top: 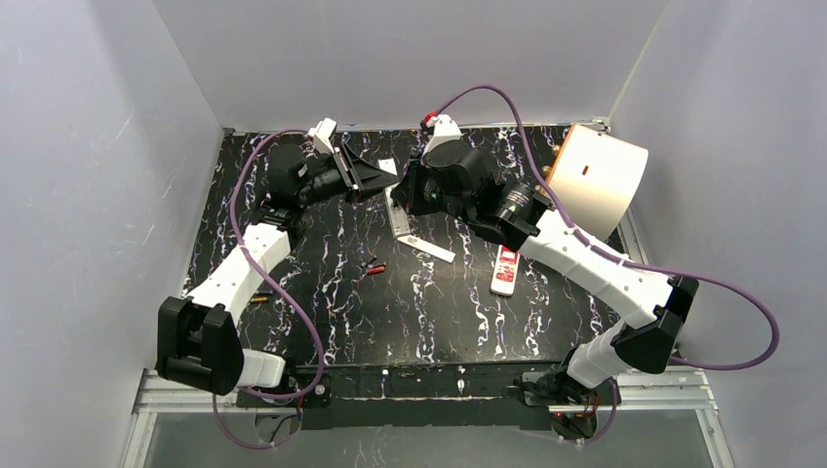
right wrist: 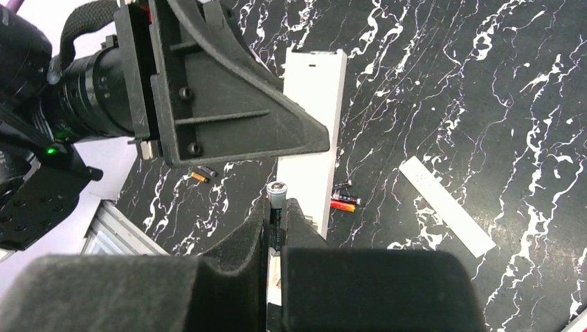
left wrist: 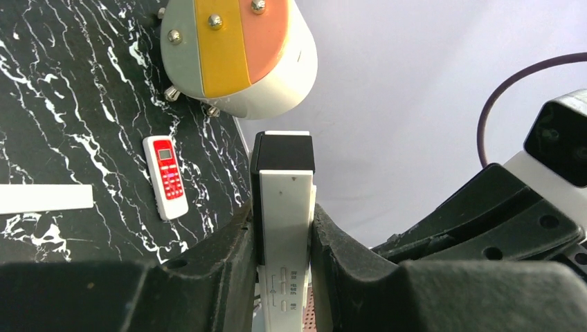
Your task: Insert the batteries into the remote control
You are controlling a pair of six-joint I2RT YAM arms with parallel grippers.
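My left gripper [left wrist: 284, 214] is shut on the sides of a long white remote control [left wrist: 285, 207], holding it on edge above the table [top: 322, 292]. From above, that remote [top: 399, 216] lies between the two grippers. My right gripper [right wrist: 278, 211] is shut on a battery [right wrist: 277, 194], whose metal end pokes out past the fingertips, right beside the remote's [right wrist: 313, 131] long face. Loose batteries [right wrist: 344, 202] lie together on the table near the remote. More [right wrist: 201, 175] lie farther left. The left gripper [right wrist: 228, 104] fills the right wrist view's upper left.
A white cover strip [top: 429, 249] lies right of the remote. A small red-and-white remote [top: 504, 268] lies farther right. A big white drum [top: 597, 178] with coloured panels sits at the back right corner. Grey walls close the table on three sides.
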